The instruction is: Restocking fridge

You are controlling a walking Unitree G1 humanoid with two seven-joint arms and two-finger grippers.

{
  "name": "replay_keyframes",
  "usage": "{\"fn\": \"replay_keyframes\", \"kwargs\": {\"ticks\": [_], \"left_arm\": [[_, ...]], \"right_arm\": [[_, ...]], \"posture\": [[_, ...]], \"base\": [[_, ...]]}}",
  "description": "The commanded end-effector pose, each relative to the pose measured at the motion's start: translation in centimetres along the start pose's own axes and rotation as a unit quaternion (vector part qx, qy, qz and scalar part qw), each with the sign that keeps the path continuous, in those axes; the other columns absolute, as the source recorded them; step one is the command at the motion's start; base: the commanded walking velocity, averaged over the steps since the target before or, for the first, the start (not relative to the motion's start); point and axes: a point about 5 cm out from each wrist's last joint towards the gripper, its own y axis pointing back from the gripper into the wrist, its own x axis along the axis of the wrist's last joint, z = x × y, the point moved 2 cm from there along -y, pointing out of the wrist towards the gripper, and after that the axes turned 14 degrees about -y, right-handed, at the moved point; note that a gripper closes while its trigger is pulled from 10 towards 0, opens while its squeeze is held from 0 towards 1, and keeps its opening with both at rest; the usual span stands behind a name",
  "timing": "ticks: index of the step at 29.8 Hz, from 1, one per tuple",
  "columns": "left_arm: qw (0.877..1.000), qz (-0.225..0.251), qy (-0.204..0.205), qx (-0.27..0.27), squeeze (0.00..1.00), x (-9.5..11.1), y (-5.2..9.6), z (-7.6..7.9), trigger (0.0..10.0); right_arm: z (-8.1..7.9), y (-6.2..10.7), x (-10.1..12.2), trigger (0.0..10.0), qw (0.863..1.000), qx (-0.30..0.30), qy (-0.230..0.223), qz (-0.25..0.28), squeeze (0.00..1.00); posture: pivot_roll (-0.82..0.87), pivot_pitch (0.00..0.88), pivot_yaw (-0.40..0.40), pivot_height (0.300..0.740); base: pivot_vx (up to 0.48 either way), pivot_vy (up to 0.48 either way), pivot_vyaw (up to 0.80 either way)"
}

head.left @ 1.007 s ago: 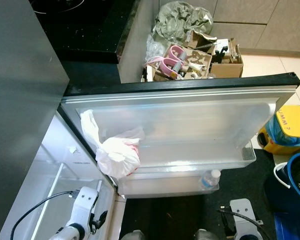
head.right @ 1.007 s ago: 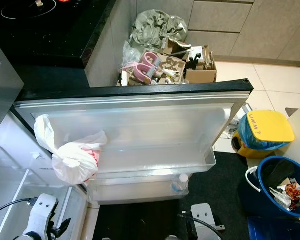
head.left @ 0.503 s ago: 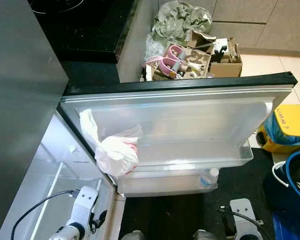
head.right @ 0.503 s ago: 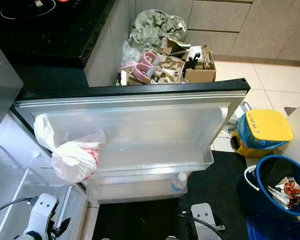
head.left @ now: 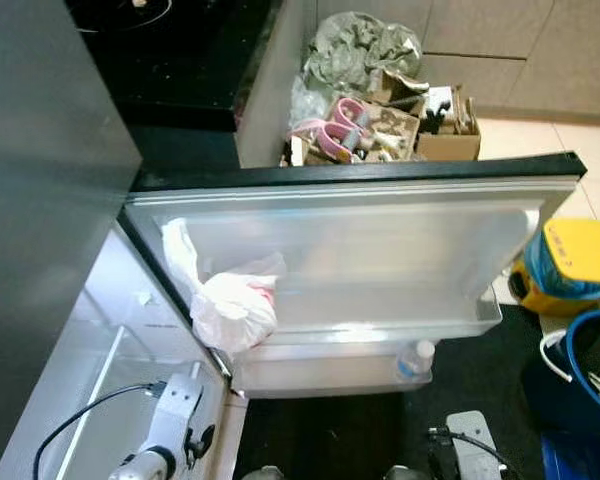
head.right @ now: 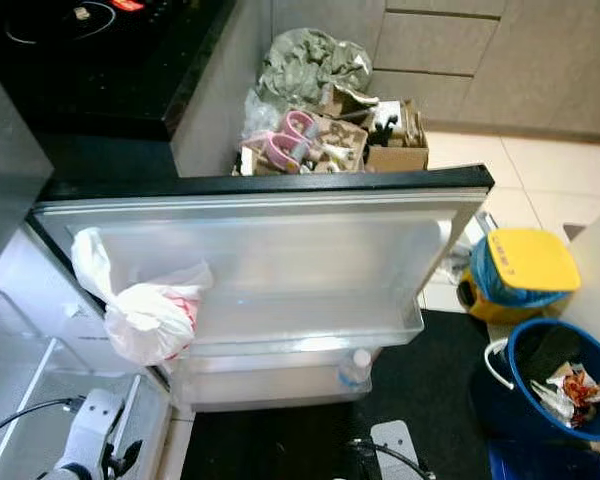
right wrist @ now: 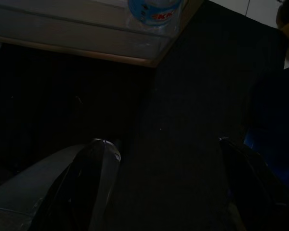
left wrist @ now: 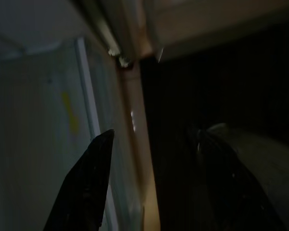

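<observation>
Looking down onto open fridge door (head.left: 360, 250), inner side facing up toward the head camera. White plastic bag (head.left: 235, 308) sitting at the left end of the upper door shelf (head.left: 410, 320), slumping over its edge. Water bottle (head.left: 414, 360) standing at the right end of the lower door shelf (head.left: 310, 372), cap up. Left gripper (left wrist: 151, 144) hanging low beside the fridge's white interior wall (head.left: 130, 330), fingers spread wide, gripping nothing. Right gripper (right wrist: 166, 149) hanging over the dark mat (head.right: 430, 380) just below the bottle shelf, fingers splayed wide, also empty. Yellow-lidded bin (head.right: 520, 265) and blue bucket (head.right: 550, 385) sitting on the floor right of the door. Cluttered cardboard box (head.left: 440, 125) lying beyond the door's top edge.
</observation>
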Motion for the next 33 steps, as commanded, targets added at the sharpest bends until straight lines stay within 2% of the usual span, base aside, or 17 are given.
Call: {"fn": "replay_keyframes", "kwargs": {"ticks": [1,4,9,16,22,26,29,33], "left_arm": [[0.999,-0.033,-0.001,-0.006,0.00,-1.7,0.3,1.0,10.0],[0.998,-0.058,0.001,-0.005,0.00,-2.9,0.5,1.4,10.0],[0.998,-0.069,0.002,-0.004,0.00,-3.3,0.4,1.8,10.0],[0.997,-0.060,0.053,0.020,0.00,-2.4,-0.3,2.2,10.0],[0.995,-0.034,0.087,0.035,0.00,-0.9,-1.1,2.6,10.0],[0.995,-0.021,0.089,0.033,0.00,-0.2,-1.3,3.0,10.0],[0.996,-0.014,0.080,0.030,0.00,0.2,-1.5,3.2,10.0],[0.998,-0.006,0.064,0.026,0.00,0.7,-1.7,3.4,10.0]], "right_arm": [[-0.2,1.1,-3.6,10.0,0.998,0.010,0.009,-0.065,0.00],[0.3,1.0,-3.2,10.0,0.998,0.001,0.005,-0.061,0.00],[0.7,0.7,-2.5,10.0,0.998,-0.003,0.009,-0.055,0.00],[0.7,0.1,-0.9,10.0,0.998,0.010,0.043,-0.036,0.00],[2.2,0.1,-0.3,10.0,0.997,0.009,0.070,-0.032,0.00],[3.4,0.3,-0.4,10.0,0.997,-0.001,0.074,-0.035,0.00],[3.6,0.3,-0.4,10.0,0.997,-0.005,0.068,-0.036,0.00],[2.8,0.3,-0.6,10.0,0.998,-0.002,0.059,-0.035,0.00]], "posture": [[-0.04,0.091,0.001,0.740],[-0.05,0.086,-0.004,0.740],[-0.05,0.073,-0.007,0.740],[-0.09,0.047,-0.062,0.740],[-0.11,0.042,-0.096,0.740],[-0.12,0.040,-0.099,0.740],[-0.12,0.038,-0.092,0.740],[-0.11,0.031,-0.077,0.740]], "base": [[0.000,0.000,0.00],[0.000,0.000,0.00],[0.000,0.000,0.00],[0.000,0.000,0.00],[0.000,0.000,0.00],[0.000,0.000,0.00],[0.000,0.000,0.00],[0.000,0.000,0.00]]}}
